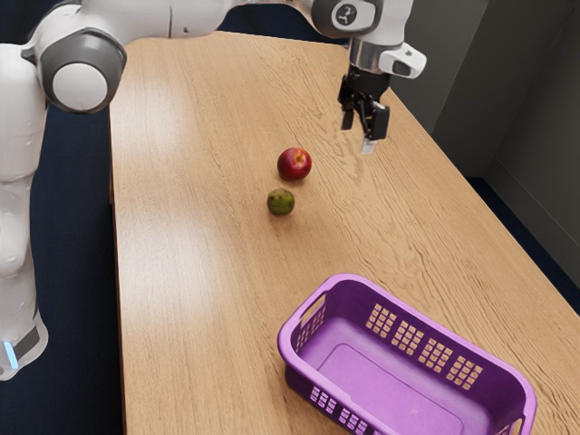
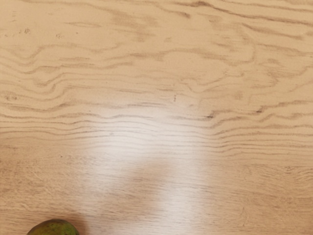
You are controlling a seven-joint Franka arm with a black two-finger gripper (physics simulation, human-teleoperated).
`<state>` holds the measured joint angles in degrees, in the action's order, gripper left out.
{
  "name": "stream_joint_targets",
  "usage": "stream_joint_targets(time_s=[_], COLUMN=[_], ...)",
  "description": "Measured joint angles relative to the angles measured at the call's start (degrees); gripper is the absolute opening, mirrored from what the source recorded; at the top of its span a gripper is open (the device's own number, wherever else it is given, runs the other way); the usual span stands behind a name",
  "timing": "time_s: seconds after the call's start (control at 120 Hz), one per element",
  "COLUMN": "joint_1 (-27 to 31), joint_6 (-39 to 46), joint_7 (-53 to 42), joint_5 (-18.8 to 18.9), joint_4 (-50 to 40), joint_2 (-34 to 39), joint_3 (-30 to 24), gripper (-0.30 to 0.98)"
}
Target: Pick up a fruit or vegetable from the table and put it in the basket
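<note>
The black gripper (image 1: 359, 132) hangs above the table in the exterior view, its two fingers apart with nothing between them. A red, apple-like fruit (image 1: 294, 164) rests on the table, toward the exterior view's left from the gripper. Close to that fruit lies a smaller dark green one (image 1: 281, 202). The purple basket (image 1: 405, 313) stands upright on the table, and no fruit is visible inside it. In the wrist view, part of a green fruit (image 2: 54, 228) shows at the picture's edge.
The wooden table (image 1: 181, 272) carries the fruits and basket; its long edge runs along the exterior view's right, with a grey wall (image 1: 517, 118) beyond. Bare wood (image 2: 156, 73) lies under the hand.
</note>
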<state>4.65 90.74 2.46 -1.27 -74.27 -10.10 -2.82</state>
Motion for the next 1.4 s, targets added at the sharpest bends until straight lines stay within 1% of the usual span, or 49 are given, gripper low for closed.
stream_joint_targets(time_s=[0.15,0.25,0.458,0.667,0.808,1.0,1.15,1.4], joint_1=[0.35,0.25,0.77,2.97,4.29,4.44,4.42,4.4], joint_6=[0.43,-0.58,-5.88,-11.37,-12.52,-13.16,-12.68,-10.54], joint_7=[-0.06,1.75,5.99,6.08,3.93,-0.68,-5.56,-16.07], joint_5=[-0.01,-0.25,-0.31,-0.23,-0.22,-0.22,-0.28,-0.29], joint_4=[1.9,2.29,1.96,-0.19,-1.39,-1.64,-1.74,-5.78], joint_2=[0.92,2.22,2.47,2.33,2.27,1.75,0.91,0.92], joint_3=[0.29,-0.66,-0.9,-0.87,-0.87,-0.95,-1.07,-1.41], gripper=[0.69,0.69,0.69,0.69,0.69,0.69,0.69,0.69])
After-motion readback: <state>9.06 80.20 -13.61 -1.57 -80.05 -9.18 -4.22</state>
